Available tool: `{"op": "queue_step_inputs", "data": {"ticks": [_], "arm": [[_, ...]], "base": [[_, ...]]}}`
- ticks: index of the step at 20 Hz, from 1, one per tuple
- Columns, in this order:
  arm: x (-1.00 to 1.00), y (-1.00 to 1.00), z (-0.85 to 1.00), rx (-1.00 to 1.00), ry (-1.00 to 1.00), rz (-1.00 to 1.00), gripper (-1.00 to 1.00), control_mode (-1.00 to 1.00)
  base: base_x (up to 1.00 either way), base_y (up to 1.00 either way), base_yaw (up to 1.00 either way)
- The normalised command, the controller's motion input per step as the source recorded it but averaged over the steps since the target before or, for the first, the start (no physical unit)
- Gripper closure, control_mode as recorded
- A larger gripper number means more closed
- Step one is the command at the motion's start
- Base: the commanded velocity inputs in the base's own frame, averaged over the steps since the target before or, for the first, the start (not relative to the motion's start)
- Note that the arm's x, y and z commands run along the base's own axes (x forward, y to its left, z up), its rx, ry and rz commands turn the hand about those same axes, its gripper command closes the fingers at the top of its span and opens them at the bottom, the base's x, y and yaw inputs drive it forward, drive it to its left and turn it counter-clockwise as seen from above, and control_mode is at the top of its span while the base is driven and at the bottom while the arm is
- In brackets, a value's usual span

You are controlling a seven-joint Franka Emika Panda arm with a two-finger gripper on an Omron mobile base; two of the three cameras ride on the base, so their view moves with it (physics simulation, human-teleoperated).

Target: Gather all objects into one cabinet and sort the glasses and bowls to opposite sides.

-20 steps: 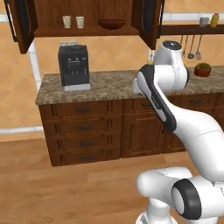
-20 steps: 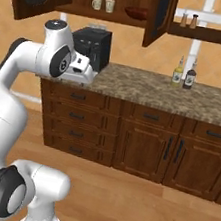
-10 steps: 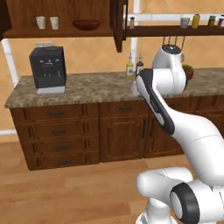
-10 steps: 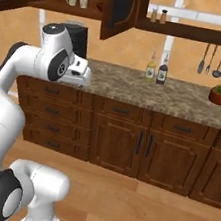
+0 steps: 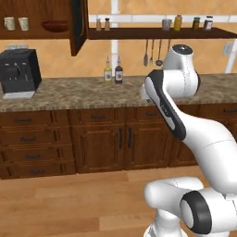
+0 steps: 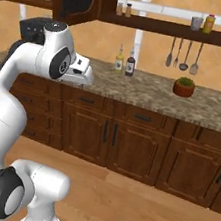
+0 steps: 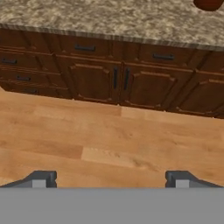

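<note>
My claw [image 7: 111,178] is open and empty: the two tips stand wide apart at the bottom of the hand view, nothing between them. It looks down at the wood floor [image 7: 109,140] and the lower cupboard doors [image 7: 120,81], so I'm folded up in a carry pose, not reaching.

Where the task things are:
- cabinet [image 5: 44,34]: upper left in the left base view, door open, mesh door [image 5: 77,25] swung out.
- two cream tumblers [image 5: 16,23] side by side on its shelf at the left.
- dark bowl [image 5: 54,26] on the same shelf, to their right, well apart from them.
- grey tumbler [image 5: 166,24] on the long wall shelf [image 5: 157,33], next to a yellow bottle [image 5: 177,21] and spice jars. This is the stray.

Judgement: the step in hand is the transit to fetch the grey tumbler. The rest looks sorted already, glasses left, bowl right.

Next move calls for:
- parking the base close under the wall shelf, roughly by the hanging utensils [image 5: 152,51];
- raising the arm high over the tabletop [image 5: 92,90];
- a side-on grasp of the tumbler, since the bottle sits just beside it;
- then carrying it to the cream pair's side, clear of the bowl.
</note>
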Motion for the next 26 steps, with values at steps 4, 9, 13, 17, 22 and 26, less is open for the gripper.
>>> {"op": "queue_step_inputs", "data": {"ticks": [4, 9, 13, 17, 22, 26], "arm": [[0.00, 0.00, 0.00, 0.00, 0.00, 0.00, -1.00, 1.00], [0.00, 0.00, 0.00, 0.00, 0.00, 0.00, -1.00, 1.00], [0.00, 0.00, 0.00, 0.00, 0.00, 0.00, -1.00, 1.00], [0.00, 0.00, 0.00, 0.00, 0.00, 0.00, -1.00, 1.00], [0.00, 0.00, 0.00, 0.00, 0.00, 0.00, -1.00, 1.00], [0.00, 0.00, 0.00, 0.00, 0.00, 0.00, -1.00, 1.00]], "base": [[-0.06, -0.88, 0.08], [0.27, -0.25, 0.00], [1.00, -0.52, -0.09], [1.00, -0.54, -0.12], [0.11, -0.07, -0.01], [0.46, -0.08, -0.06]]}}
